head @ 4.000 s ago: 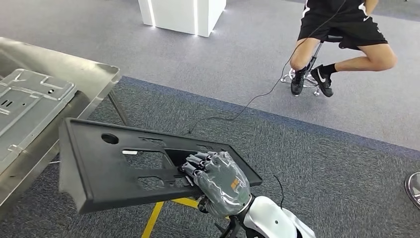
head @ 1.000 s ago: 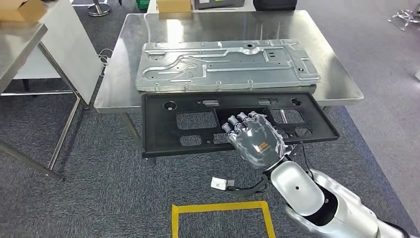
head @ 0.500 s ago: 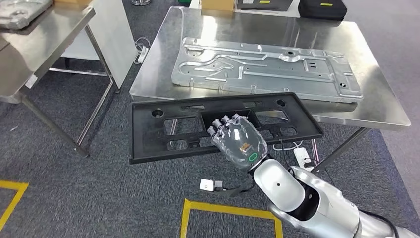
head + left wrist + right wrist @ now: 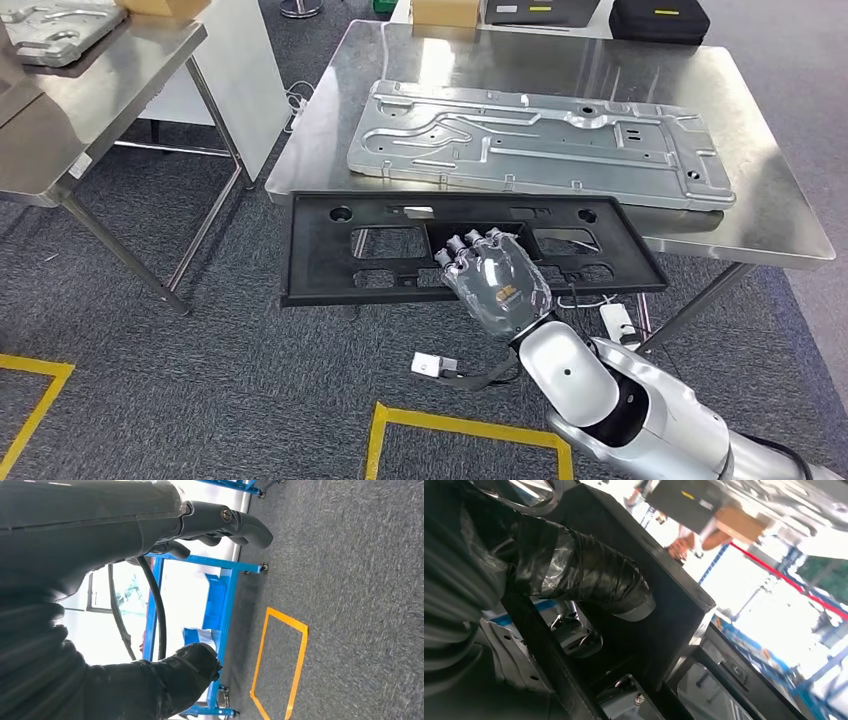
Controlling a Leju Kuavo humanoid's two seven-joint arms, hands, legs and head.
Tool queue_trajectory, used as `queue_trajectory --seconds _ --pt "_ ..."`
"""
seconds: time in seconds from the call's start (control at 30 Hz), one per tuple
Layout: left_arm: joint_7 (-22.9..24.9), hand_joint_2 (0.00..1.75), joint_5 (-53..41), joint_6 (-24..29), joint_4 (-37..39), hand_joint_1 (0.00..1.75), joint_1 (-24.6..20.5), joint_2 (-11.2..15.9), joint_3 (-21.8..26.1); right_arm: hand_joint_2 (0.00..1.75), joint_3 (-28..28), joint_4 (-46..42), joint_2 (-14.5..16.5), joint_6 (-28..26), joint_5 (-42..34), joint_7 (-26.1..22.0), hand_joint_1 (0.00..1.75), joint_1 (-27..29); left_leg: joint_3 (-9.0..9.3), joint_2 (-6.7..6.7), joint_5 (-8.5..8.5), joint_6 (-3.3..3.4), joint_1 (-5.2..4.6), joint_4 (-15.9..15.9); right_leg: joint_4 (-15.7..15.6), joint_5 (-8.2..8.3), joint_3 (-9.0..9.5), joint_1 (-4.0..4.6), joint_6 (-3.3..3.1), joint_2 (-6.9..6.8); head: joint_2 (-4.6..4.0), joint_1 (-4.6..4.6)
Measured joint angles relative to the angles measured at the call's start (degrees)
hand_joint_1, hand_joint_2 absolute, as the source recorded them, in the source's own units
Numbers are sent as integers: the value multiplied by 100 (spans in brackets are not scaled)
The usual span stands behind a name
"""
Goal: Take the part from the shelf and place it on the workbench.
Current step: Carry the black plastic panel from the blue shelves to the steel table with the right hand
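The part is a long black plastic panel with several cutouts. My right hand grips it through a middle cutout and holds it flat in the air. Its far edge lies along the near edge of the steel workbench. In the right wrist view the taped thumb wraps the black panel. A large stamped metal plate lies on the workbench. In the left wrist view my left hand hangs over grey carpet, fingers apart, holding nothing.
A second steel table stands at the left with a gap between it and the workbench. Cardboard boxes and black cases line the bench's far edge. Yellow floor tape, a white connector and a power strip lie on the carpet.
The whole view has turned from the carpet and a seated person to face the workbench. The panel stays in my right hand and now sits closer to the bench's near edge.
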Motion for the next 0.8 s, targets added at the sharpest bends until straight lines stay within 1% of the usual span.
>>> queue_trajectory --seconds 0.1,0.27,0.43,0.5,0.53,0.57,0.6,0.63,0.67,0.7,0.73,0.77,0.8 --pt "-5 175 0 19 2 0 -2 -3 0 175 -33 26 1 132 0 143 175 36 -3 0 -2 -5 0 0 1 -3 0 1 -4 -2 -1 0" --pt "-11 175 0 86 41 0 -23 -7 0 175 -150 46 42 261 0 152 175 161 -15 0 -6 -4 -15 10 -3 -3 -3 -4 -1 -1 -1 0" --pt "-40 175 0 151 92 0 -54 -7 0 175 -273 37 129 395 0 112 175 249 -47 -3 -48 60 -31 83 -1 -24 -5 -40 51 2 -1 0" --pt "-57 175 0 172 108 0 -66 -7 0 175 -321 11 145 420 0 81 175 266 -44 9 -66 96 -39 82 -15 -35 0 -45 85 17 -1 -1" --pt "-61 175 0 181 117 0 -72 -11 0 175 -351 -9 150 430 0 66 175 272 -21 25 -58 118 -25 50 -6 -50 11 -47 105 8 0 0" --pt "-68 175 0 189 125 0 -74 -17 0 175 -383 -29 152 439 0 54 175 273 9 46 -47 144 -12 8 56 -98 -2 -42 119 -46 0 4" --pt "-77 175 0 193 132 0 -73 -22 0 175 -407 -46 161 454 0 46 175 269 40 74 -33 168 3 -33 227 -210 -71 -37 131 -127 1 10" --pt "-86 175 0 197 138 0 -71 -27 0 175 -424 -57 171 476 0 42 175 266 61 106 -25 187 15 -61 519 -377 -205 -38 139 -224 1 16" --pt "-94 175 0 198 141 0 -68 -28 0 175 -431 -64 189 502 0 42 175 265 67 135 -32 199 9 -66 898 -575 -404 -39 149 -307 0 21" --pt "-98 175 0 198 143 0 -68 -28 0 175 -431 -67 211 526 0 42 175 271 65 163 -39 202 6 -60 1278 -741 -610 -48 163 -350 0 23" --pt "-99 175 0 197 146 0 -68 -28 0 175 -431 -68 228 544 0 42 175 281 63 184 -51 195 4 -52 1534 -809 -753 -61 179 -371 -1 23" --pt "-99 175 0 197 150 0 -69 -29 0 175 -430 -68 244 551 0 42 175 290 63 198 -65 184 3 -39 1596 -764 -797 -75 192 -381 -1 23" --pt "-100 175 0 197 155 0 -69 -29 0 175 -433 -68 256 556 0 42 175 293 66 205 -83 167 5 -18 1413 -605 -714 -90 201 -387 -1 23"
